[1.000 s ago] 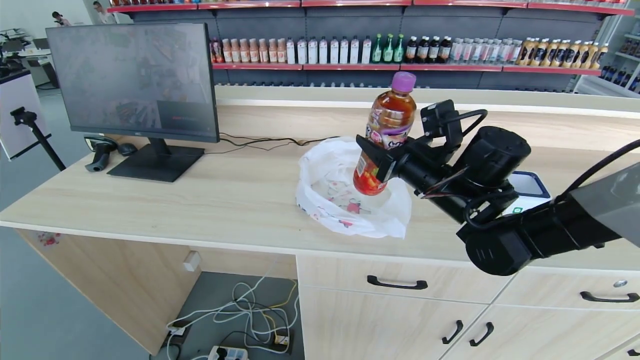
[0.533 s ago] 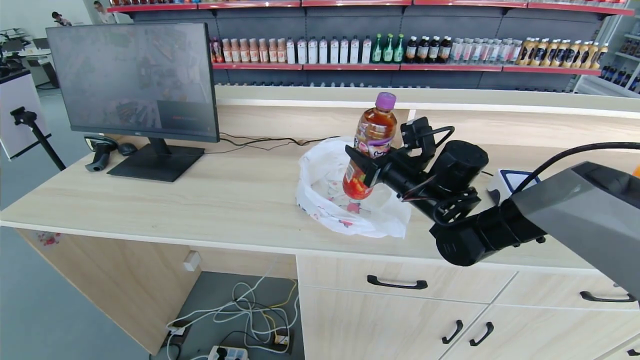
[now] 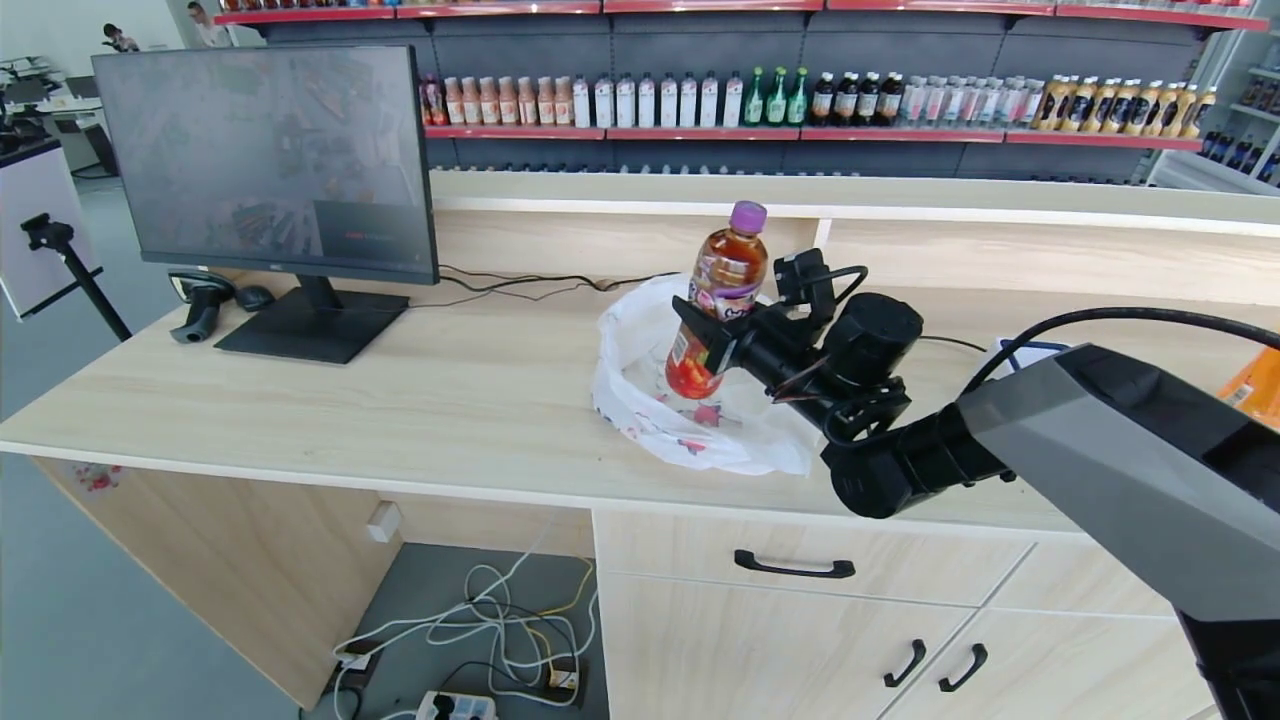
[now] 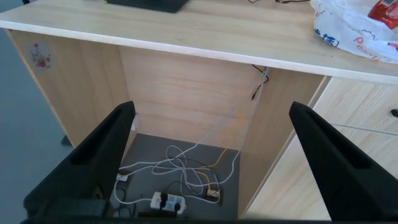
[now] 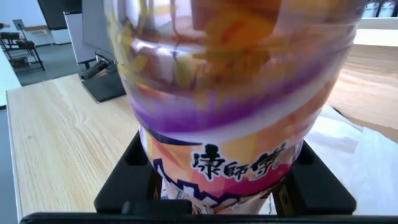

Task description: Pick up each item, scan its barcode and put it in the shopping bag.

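Counter (image 3: 450, 400) holds the shopping bag (image 3: 650, 425) near its front edge; right pincer (image 3: 710, 340) pinches bottle (image 3: 728, 270) above, left pincer (image 4: 210, 107) spread.

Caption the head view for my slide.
Right gripper holds the purple-capped bottle over the open shopping bag on the counter.

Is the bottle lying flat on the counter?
No, the right pincer holds the bottle nearly upright over the shopping bag.
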Robot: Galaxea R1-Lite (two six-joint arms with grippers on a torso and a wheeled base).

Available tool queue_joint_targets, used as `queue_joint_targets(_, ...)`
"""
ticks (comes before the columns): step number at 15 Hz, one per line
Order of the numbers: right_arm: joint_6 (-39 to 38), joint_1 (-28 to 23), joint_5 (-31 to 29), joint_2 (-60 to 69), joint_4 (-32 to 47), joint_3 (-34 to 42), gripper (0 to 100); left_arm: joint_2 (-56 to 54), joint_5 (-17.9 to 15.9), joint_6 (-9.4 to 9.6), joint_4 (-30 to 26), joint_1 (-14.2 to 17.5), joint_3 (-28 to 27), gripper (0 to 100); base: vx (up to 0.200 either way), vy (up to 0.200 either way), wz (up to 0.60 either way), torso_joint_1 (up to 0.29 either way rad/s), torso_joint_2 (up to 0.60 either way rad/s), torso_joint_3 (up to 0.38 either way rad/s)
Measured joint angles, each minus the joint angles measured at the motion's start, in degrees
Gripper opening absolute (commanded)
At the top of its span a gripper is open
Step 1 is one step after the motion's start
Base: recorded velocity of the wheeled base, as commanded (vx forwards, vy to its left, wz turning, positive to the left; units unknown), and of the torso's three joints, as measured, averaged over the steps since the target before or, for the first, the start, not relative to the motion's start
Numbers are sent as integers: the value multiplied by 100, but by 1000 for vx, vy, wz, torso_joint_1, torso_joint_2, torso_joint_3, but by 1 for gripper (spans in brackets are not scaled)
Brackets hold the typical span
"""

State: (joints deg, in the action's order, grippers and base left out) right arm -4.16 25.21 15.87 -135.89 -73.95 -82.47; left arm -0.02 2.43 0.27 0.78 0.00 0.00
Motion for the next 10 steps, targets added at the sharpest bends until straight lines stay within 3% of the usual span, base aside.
queue_joint_targets(10, -66, 22, -79, -215, -28, -160, 0, 0, 2, -5, -2, 0, 0, 100, 0, 0, 0, 0, 0, 0)
